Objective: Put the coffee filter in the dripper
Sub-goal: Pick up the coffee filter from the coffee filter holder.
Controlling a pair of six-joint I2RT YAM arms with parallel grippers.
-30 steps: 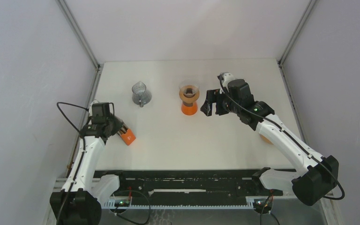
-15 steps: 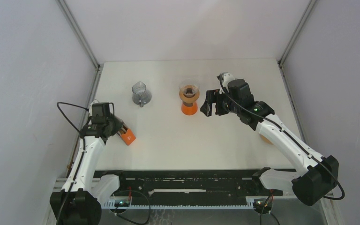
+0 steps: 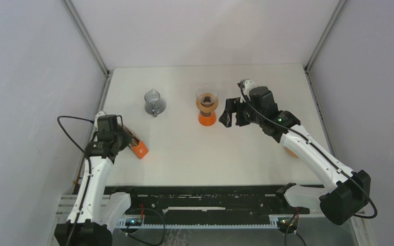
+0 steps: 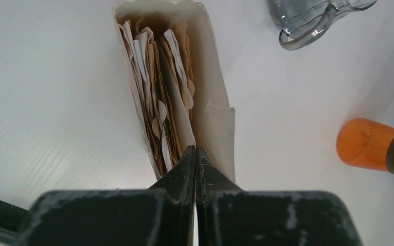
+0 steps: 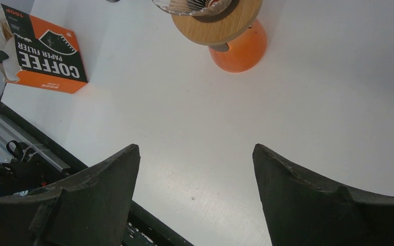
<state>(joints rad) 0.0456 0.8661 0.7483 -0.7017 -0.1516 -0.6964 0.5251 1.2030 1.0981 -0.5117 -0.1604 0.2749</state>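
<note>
The coffee filters (image 4: pixel 159 97) are a stack of brown and white papers standing in the torn open end of an orange and black box (image 3: pixel 137 147), which lies on the table at the left. My left gripper (image 4: pixel 195 154) is shut right at that open end, its tips against the lower edge of the stack. Whether a filter is pinched between them does not show. The dripper (image 3: pixel 207 106), a glass cone in a wooden collar on an orange base, stands mid-table. My right gripper (image 3: pixel 230 117) hangs open just right of the dripper (image 5: pixel 220 25), with nothing between its fingers.
A clear glass jug (image 3: pixel 154 102) stands left of the dripper, and its handle shows in the left wrist view (image 4: pixel 313 20). A small orange thing (image 3: pixel 290 152) peeks out under the right forearm. The black rail (image 3: pixel 210 197) runs along the near table edge.
My left gripper has closed fully at the mouth of the box, and the left arm has shifted slightly left and nearer. The box, the dripper and the right arm have stayed put.
</note>
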